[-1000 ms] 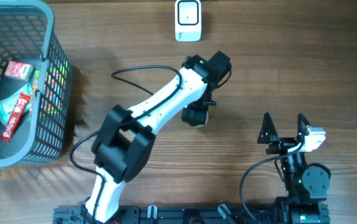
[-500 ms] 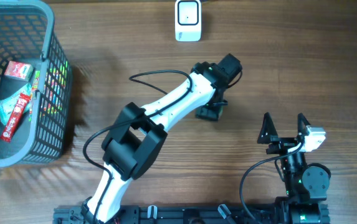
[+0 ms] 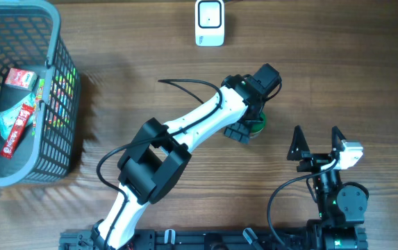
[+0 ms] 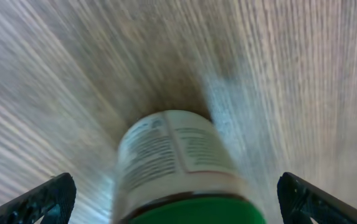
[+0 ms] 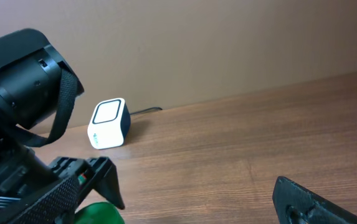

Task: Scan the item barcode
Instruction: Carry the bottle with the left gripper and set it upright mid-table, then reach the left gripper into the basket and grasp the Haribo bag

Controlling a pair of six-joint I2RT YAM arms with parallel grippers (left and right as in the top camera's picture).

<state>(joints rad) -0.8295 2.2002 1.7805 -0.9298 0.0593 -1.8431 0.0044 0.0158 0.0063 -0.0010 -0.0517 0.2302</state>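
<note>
The bottle (image 3: pixel 257 125) stood near the middle of the bench (image 3: pixel 337 62), at about 5 o'clock from the white scanner (image 3: pixel 210 22) and well apart from it. Its green cap faced straight up in the overhead view, so its long axis appeared to run vertically, base on the wood and cap toward the left wrist camera. From that camera the bottle (image 4: pixel 177 165) showed a white printed label wrapping its side, with the cap at the 6 o'clock edge of the view and the base at 12 o'clock. No barcode could be made out in the blur.

The left pincer (image 3: pixel 244 130) was spread wide, its two black fingers (image 4: pixel 44 198) standing clear of the bottle on either side and touching nothing. The left arm (image 3: pixel 185 128) reached from the 7 o'clock edge of the bench toward 1 o'clock, elbow bent, wrist turned downward over the bottle.

The right pincer (image 3: pixel 317 142) sat at about 4 o'clock from the bottle, jaws apart and empty, pointing toward 12 o'clock. Its camera looked across the bench at the scanner (image 5: pixel 109 123).

A grey basket (image 3: pixel 58 76) holding packets (image 3: pixel 17 128) occupied the 10 o'clock corner.
</note>
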